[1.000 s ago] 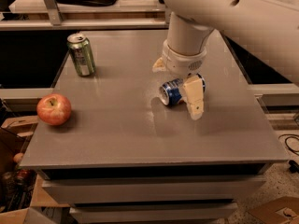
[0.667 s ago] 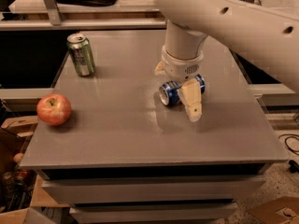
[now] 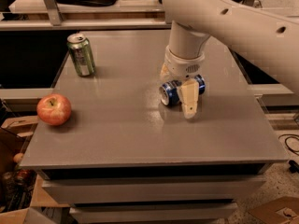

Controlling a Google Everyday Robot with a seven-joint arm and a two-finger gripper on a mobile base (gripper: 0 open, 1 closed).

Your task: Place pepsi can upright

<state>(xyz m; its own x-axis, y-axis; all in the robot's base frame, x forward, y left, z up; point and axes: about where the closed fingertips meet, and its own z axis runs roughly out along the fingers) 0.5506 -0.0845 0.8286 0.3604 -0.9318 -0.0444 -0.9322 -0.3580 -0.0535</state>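
Observation:
The pepsi can [image 3: 169, 93], dark blue with silver ends, lies on its side on the grey table [image 3: 140, 134], right of centre. My gripper [image 3: 178, 86] comes straight down over it from the white arm. One cream finger [image 3: 189, 101] stands in front of the can and the other shows behind it at the left. The jaws are open and straddle the can's middle. The right part of the can is partly hidden by the near finger.
A green-and-silver can [image 3: 81, 54] stands upright at the table's back left. A red apple [image 3: 54, 109] sits near the left edge. Shelving runs behind the table, and cardboard boxes lie on the floor at the lower left.
The gripper has shifted slightly left and settled lower around the can. The can, the apple and the green can have not moved.

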